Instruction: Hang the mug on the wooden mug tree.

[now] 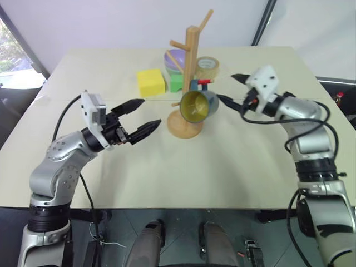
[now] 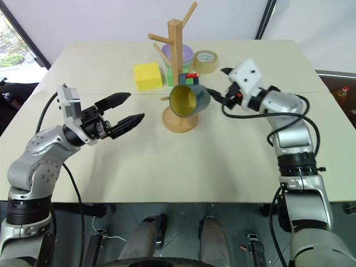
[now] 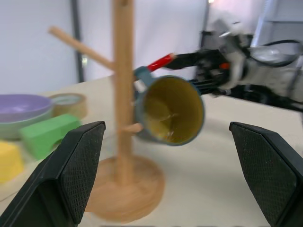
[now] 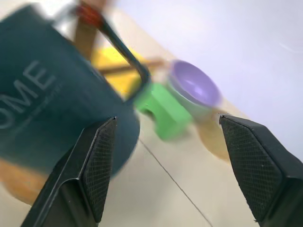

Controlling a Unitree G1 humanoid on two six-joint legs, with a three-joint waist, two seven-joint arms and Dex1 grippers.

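Mug (image 1: 199,105) on wooden mug tree (image 1: 189,61) peg.

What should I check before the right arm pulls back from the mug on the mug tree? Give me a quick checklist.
1. mug hanging from a peg of the wooden mug tree: ok.
2. Right end effector open, fingers apart from the mug: ok.
3. Handle seated fully on the peg: cannot tell.
4. Tree base flat on the table: ok.
5. Left end effector open, apart from the tree: ok.
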